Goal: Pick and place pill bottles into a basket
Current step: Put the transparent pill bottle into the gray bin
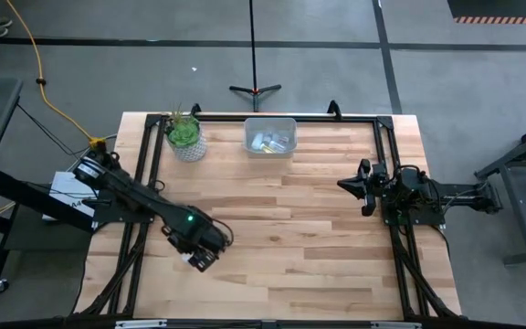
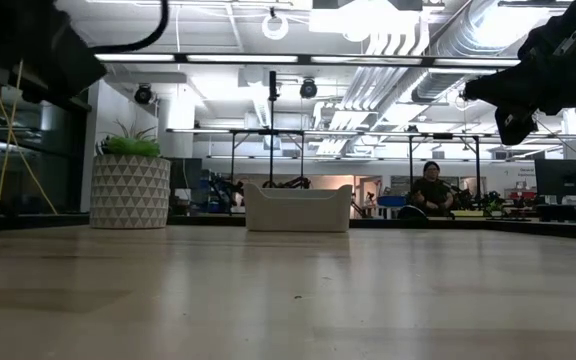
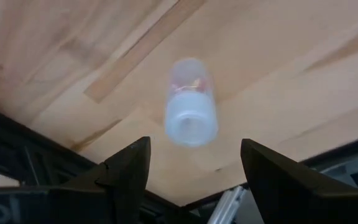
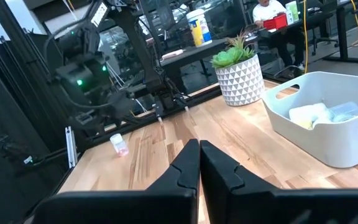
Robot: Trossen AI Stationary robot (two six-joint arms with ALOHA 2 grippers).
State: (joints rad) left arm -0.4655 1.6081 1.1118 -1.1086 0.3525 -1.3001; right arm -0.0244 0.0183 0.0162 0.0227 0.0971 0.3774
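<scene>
With jaws apart above a standing pill bottle (image 3: 191, 102), the left gripper (image 3: 194, 163) must descend and close; the right gripper (image 4: 199, 163), jaws together, waits.

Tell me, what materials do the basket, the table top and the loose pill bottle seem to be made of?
Basket: probably plastic, smooth matte pale moulding with rounded corners. Table top: wood, with visible grain and joined light planks. Pill bottle before the open left gripper: likely translucent whitish plastic, with something reddish showing through.

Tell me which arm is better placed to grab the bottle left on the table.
Left: its gripper hangs right over the pill bottle, fingers open. The right gripper waits across the table, shut.
</scene>
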